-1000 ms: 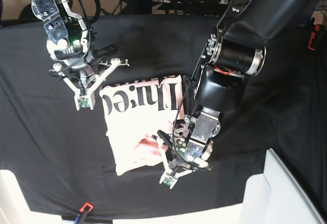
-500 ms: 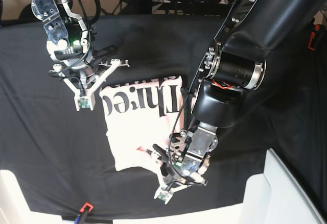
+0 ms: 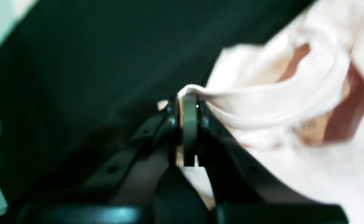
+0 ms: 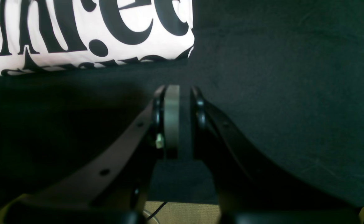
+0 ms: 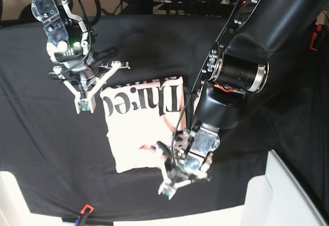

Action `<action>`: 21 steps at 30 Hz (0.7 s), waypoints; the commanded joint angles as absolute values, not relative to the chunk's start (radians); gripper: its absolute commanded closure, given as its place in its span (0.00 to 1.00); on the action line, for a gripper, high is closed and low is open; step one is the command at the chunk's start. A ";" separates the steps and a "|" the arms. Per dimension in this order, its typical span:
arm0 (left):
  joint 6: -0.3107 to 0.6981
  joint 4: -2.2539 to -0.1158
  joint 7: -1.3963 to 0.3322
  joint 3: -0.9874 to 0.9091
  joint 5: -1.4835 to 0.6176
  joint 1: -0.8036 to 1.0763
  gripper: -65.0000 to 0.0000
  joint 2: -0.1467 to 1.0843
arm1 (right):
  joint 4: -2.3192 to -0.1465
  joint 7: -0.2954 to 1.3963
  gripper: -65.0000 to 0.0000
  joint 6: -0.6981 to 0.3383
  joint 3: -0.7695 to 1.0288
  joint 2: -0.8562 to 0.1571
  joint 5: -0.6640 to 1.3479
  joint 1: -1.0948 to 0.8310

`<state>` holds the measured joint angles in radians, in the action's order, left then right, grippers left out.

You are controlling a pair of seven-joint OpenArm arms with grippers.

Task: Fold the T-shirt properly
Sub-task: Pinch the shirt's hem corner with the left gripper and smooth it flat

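Large pale pink thin cotton T-shirt (image 5: 141,128) with black serif lettering lying folded mid-table on the black table cloth (image 5: 41,149), left gripper (image 3: 186,107) jaws pinched on its near-edge hem, right gripper (image 4: 178,102) jaws slightly apart, hovering by the shirt's far lettered corner

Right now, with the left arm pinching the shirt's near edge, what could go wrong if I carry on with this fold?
1. The left gripper holds only a thin bunched edge of the T-shirt; it may slip out mid-fold.
2. That edge is already crumpled in the left wrist view, so the fold may set in wrinkles.
3. The right gripper is off the cloth, beside the lettered end, so nothing pins the shirt and it may drag across the black table cloth.
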<state>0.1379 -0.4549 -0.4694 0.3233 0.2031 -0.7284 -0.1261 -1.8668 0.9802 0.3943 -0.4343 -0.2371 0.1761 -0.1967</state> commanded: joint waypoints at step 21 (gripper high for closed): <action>0.033 -0.467 -0.334 0.321 0.341 -0.748 0.97 -0.143 | -1.882 0.963 0.91 0.398 -0.430 -0.240 0.168 -0.193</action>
